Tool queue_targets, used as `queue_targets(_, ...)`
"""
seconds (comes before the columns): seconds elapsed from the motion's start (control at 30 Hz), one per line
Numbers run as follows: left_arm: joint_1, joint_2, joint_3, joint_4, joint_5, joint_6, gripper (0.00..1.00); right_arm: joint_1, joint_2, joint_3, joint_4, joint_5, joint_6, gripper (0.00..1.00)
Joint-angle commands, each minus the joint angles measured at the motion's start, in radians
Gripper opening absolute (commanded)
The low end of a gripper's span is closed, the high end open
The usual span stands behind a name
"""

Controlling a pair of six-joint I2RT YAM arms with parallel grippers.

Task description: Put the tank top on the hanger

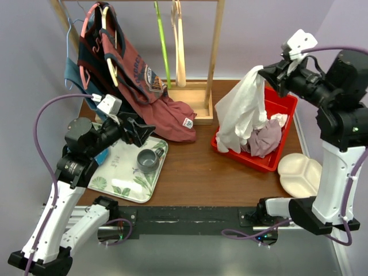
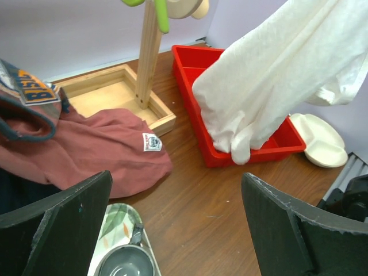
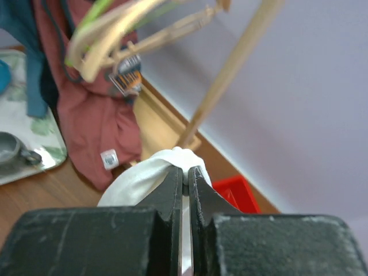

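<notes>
Bare table [image 1: 195,167] lies open mid-frame, between the tray [image 1: 123,187] at lower left and the bin [image 1: 253,158] at right. The hanging tank top [image 1: 241,109] screens the bin's left side. At top centre, shirt [image 1: 138,75] and cream hanger [image 1: 179,52] flank the green hanger [image 1: 163,46] closely.

Left gripper [image 2: 177,175]: its two black fingers [image 2: 63,218] are spread wide, low in the frame, above the table [image 2: 195,213].
Tank top [image 2: 276,75]: white, hanging from the upper right, its lower end draped over the near wall of the red bin [image 2: 185,86].
Plate [image 2: 322,144]: cream, divided, just right of the bin.
Red shirt [image 2: 98,144]: heaped at left against the wooden rack base [image 2: 103,92].
Green hanger [image 2: 162,14]: only a tip shows, beside the rack post [image 2: 148,57].
Tray [image 2: 118,221]: leaf-printed, holding a grey cup [image 2: 126,263].
</notes>
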Motion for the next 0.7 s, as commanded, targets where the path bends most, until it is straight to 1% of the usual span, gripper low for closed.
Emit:
queue_targets(0.0,-0.006,0.010,-0.022,0.096,0.090,-0.044,1.00,-0.022,0.045,0.150,0.004,-0.301,0.080,0.00)
queue_targets(0.07,-0.006,0.014,-0.037,0.131,0.119,-0.061,1.00,-0.030,0.061,0.212,0.037,-0.366,0.117,0.00)
queue_targets(0.13,-0.006,0.024,-0.045,0.155,0.132,-0.076,1.00,-0.045,0.071,0.243,0.095,-0.499,0.196,0.00)
queue_targets(0.17,-0.006,0.025,-0.047,0.159,0.141,-0.079,1.00,-0.050,0.077,0.246,0.122,-0.544,0.232,0.00)
queue_targets(0.2,-0.006,0.034,-0.047,0.162,0.142,-0.081,1.00,-0.053,0.078,0.246,0.150,-0.620,0.300,0.00)
queue_targets(0.37,-0.006,0.042,-0.045,0.179,0.142,-0.087,1.00,-0.051,0.069,0.207,0.305,-0.765,0.477,0.00)
queue_targets(0.47,-0.006,0.051,-0.044,0.194,0.144,-0.095,1.00,-0.038,0.054,0.119,0.365,-0.773,0.537,0.00)
queue_targets(0.5,-0.006,0.057,-0.044,0.197,0.147,-0.101,1.00,-0.018,0.045,0.093,0.367,-0.767,0.530,0.00)
queue_targets(0.53,-0.006,0.060,-0.045,0.206,0.147,-0.104,1.00,0.002,0.039,0.025,0.367,-0.750,0.522,0.00)
queue_targets(0.57,-0.006,0.063,-0.045,0.211,0.148,-0.106,1.00,0.024,0.031,-0.015,0.368,-0.738,0.499,0.00)
queue_targets(0.6,-0.006,0.065,-0.047,0.214,0.148,-0.110,1.00,0.072,0.014,-0.057,0.356,-0.718,0.479,0.00)
queue_targets(0.63,-0.005,0.067,-0.048,0.220,0.150,-0.112,1.00,0.094,0.008,-0.132,0.335,-0.701,0.445,0.00)
queue_targets(0.67,-0.006,0.065,-0.050,0.219,0.150,-0.113,1.00,0.119,0.003,-0.166,0.305,-0.643,0.354,0.00)
